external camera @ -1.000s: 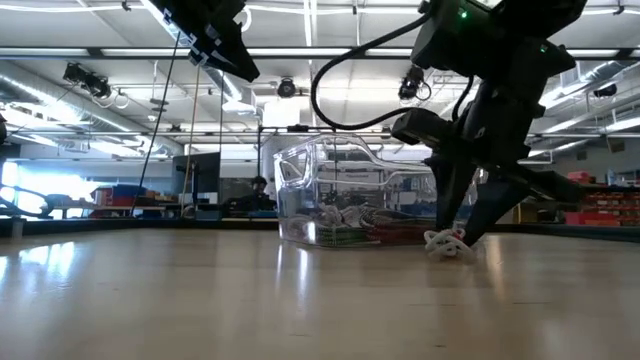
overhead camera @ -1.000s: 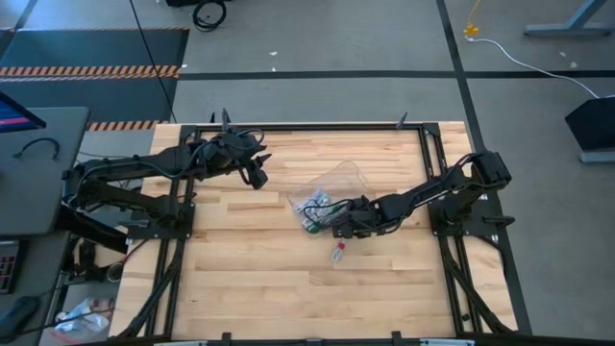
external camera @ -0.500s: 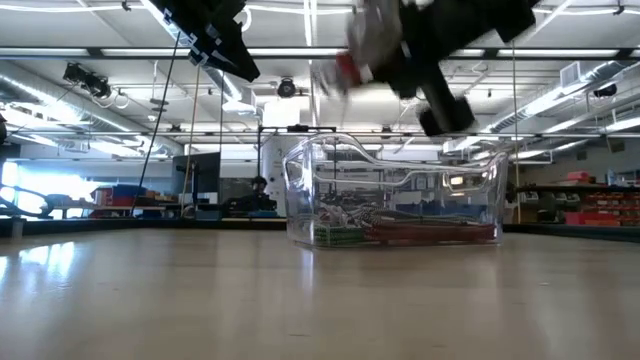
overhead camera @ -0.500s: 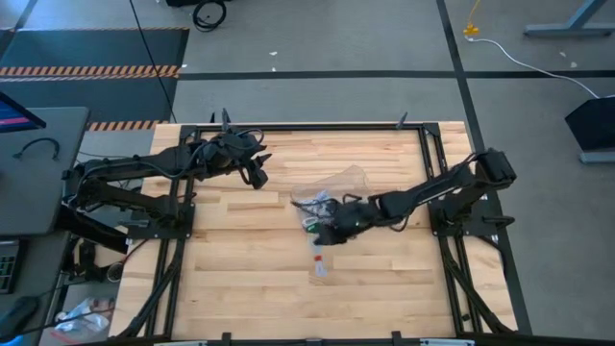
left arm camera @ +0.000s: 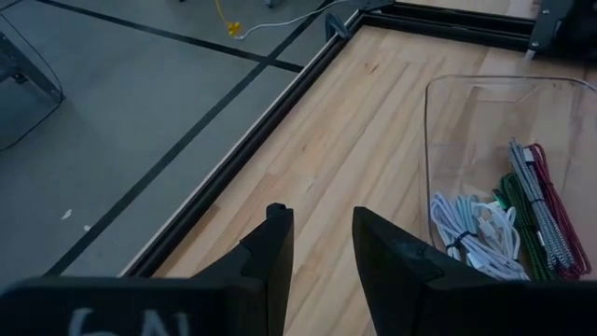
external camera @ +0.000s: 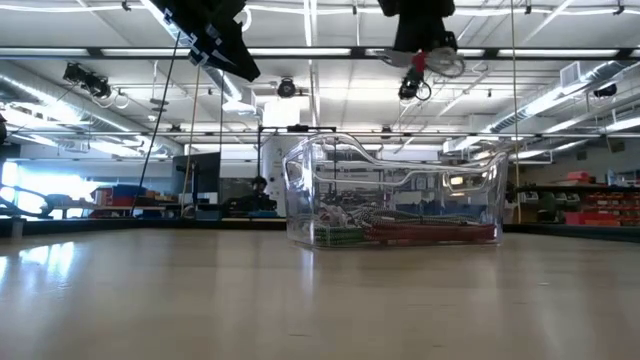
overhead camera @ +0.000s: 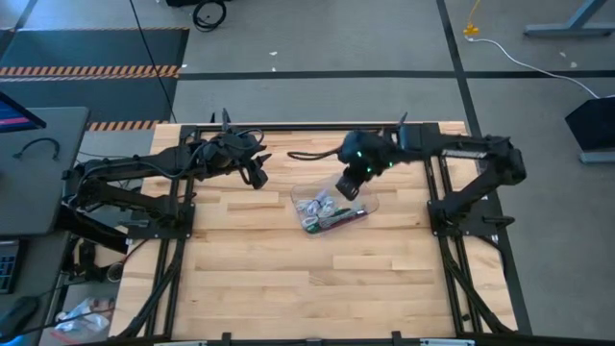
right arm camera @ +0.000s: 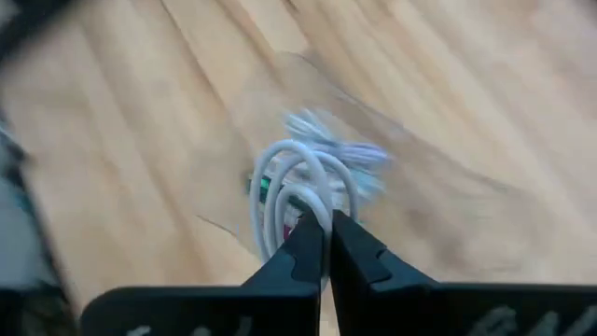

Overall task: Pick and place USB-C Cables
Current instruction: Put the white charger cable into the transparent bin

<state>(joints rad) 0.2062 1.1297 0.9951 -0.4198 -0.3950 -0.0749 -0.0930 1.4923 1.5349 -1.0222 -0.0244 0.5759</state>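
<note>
From above, the clear tray (overhead camera: pixel 332 209) sits near the tabletop's (overhead camera: pixel 240 288) middle, toward the far edge, with bare wood on the near half. The right gripper (overhead camera: pixel 349 185) hangs over the tray's far rim; the left gripper (overhead camera: pixel 258 177) waits toward the far left corner.

At table level, the right gripper (external camera: pixel 425 52), well above the tray (external camera: pixel 395 190), pinches a grey cable with a red tie (external camera: pixel 437 64).

The left wrist view shows the left fingers (left arm camera: pixel 270 257) parted, empty, with white cables (left arm camera: pixel 471 233) in the tray (left arm camera: pixel 438 103).

The right wrist view shows the fingers (right arm camera: pixel 308 247) closed on the looped cable (right arm camera: pixel 294 191).

Glossy clear plastic tray (overhead camera: pixel 357 213) on smooth, seemingly varnished wooden table (overhead camera: pixel 250 279).
</note>
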